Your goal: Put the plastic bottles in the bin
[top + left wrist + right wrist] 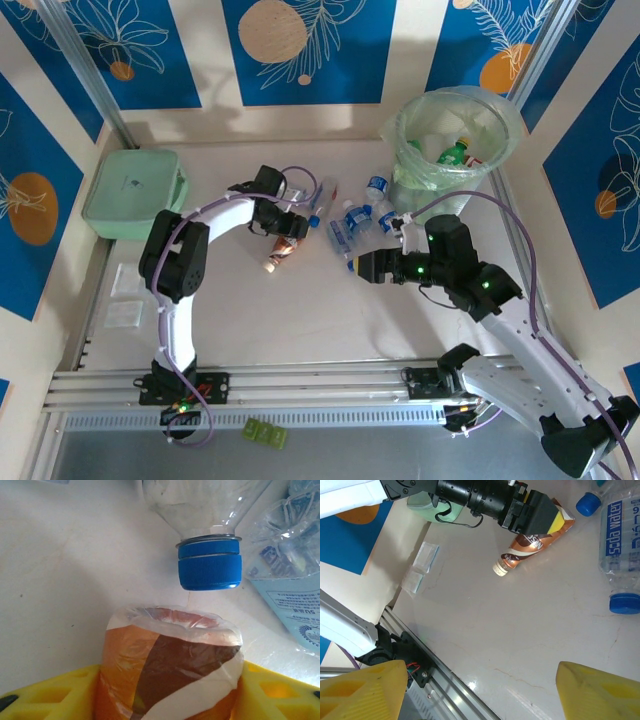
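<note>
Our left gripper point(170, 690) is clamped on a brown-and-orange bottle point(170, 650), its yellow fingers point(50, 692) pressed to either side. Just past its tips lies a clear plastic bottle point(200, 500), its blue cap point(210, 570) pointing back at us and near the held bottle. Our right gripper point(480, 670) hangs spread wide over the table point(520, 625), with nothing between its fingers. A soda water bottle point(620, 540) lies ahead to its right. The bin point(503, 120) stands beyond it, with a green bottle point(452, 153) inside.
</note>
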`<state>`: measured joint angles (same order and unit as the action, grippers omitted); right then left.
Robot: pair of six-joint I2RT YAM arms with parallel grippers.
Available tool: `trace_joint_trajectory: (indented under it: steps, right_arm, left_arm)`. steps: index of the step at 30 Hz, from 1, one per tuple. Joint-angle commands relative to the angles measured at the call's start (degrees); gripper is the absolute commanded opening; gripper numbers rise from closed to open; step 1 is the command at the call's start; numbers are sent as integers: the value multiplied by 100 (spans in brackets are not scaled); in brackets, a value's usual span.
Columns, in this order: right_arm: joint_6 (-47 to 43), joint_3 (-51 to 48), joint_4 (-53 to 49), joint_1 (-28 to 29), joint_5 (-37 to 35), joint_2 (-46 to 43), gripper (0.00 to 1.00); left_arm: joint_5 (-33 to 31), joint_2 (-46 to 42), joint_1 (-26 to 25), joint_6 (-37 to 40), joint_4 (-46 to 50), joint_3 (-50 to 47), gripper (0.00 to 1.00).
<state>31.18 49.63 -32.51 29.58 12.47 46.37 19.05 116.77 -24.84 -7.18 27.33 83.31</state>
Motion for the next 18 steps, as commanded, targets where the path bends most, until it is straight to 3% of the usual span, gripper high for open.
trace_joint_trajectory:
  steps: [1, 10, 18]
  right_arm:
    - [64, -14, 27, -34, 111, -60, 78]
    - [100, 82, -71, -45, 45, -50, 78]
    - [240, 126, 121, -42, 229, -40, 78]
  left_arm:
    - [-1, -108, -21, -87, 100, 133, 56]
    - [257, -951, -21, -740, -160, -21, 57]
    - [1146, -2351, -23, -2302, -1640, -878, 58]
